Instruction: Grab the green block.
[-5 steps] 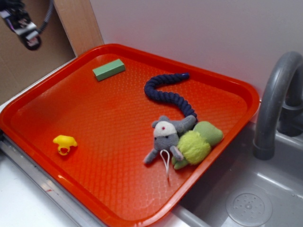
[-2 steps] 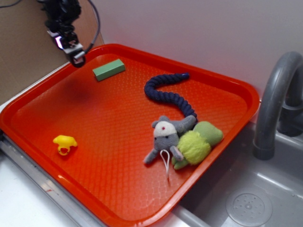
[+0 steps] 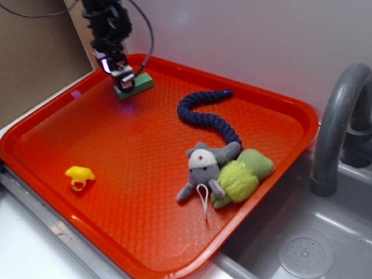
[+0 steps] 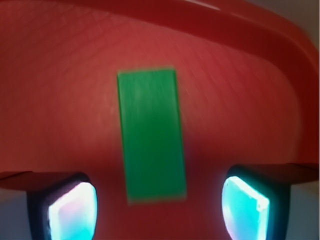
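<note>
over far left corner of orange tray (image 3: 52, 131), gripper (image 3: 123, 83) hovers wide open, empty, fingers (image 4: 72, 210) flanking green block (image 4: 151, 134) lying flat below. approach step; next likely descend, close across narrow width. tray also holds yellow toy (image 3: 79, 176), navy rope (image 3: 209, 116), grey plush mouse (image 3: 203, 167), lime plush (image 3: 241, 177).

Bare tray floor (image 3: 128, 151) lies open around the green block (image 4: 151, 135), with a gap on each long side where the spread fingers (image 4: 72, 210) sit. The tray's raised rim (image 4: 240, 35) runs close behind it. The blue rope (image 3: 203, 113) and plush toys (image 3: 224, 171) lie well apart.
</note>
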`<state>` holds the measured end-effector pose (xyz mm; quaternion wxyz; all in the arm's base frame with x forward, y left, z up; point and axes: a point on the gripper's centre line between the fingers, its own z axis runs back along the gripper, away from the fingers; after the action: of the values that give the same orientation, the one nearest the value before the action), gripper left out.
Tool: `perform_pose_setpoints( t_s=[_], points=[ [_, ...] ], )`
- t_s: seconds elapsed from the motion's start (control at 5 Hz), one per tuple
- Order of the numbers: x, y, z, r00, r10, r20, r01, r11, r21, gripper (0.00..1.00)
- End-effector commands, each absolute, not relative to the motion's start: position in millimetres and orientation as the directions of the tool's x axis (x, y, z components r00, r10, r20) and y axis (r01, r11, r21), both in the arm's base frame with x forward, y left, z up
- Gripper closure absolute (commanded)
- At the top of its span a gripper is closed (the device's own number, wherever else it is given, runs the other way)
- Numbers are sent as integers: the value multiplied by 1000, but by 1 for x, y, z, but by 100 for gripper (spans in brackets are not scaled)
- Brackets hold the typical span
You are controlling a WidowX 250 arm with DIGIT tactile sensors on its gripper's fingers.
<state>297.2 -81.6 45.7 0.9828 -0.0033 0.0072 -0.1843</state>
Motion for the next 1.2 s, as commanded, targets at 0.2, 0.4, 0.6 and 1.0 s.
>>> perform_pose_setpoints(
  t_s=[0.2,0.4,0.6,1.0],
  points=[
    [312,-96,24,911,-410,-52,412,911,29,100],
    [307,-96,25,912,-407,-56,409,912,39,100],
    [289,-97,40,888,-446,-114,457,884,99,100],
    [225,-98,122,928,-312,-204,328,943,52,100]
  ],
)
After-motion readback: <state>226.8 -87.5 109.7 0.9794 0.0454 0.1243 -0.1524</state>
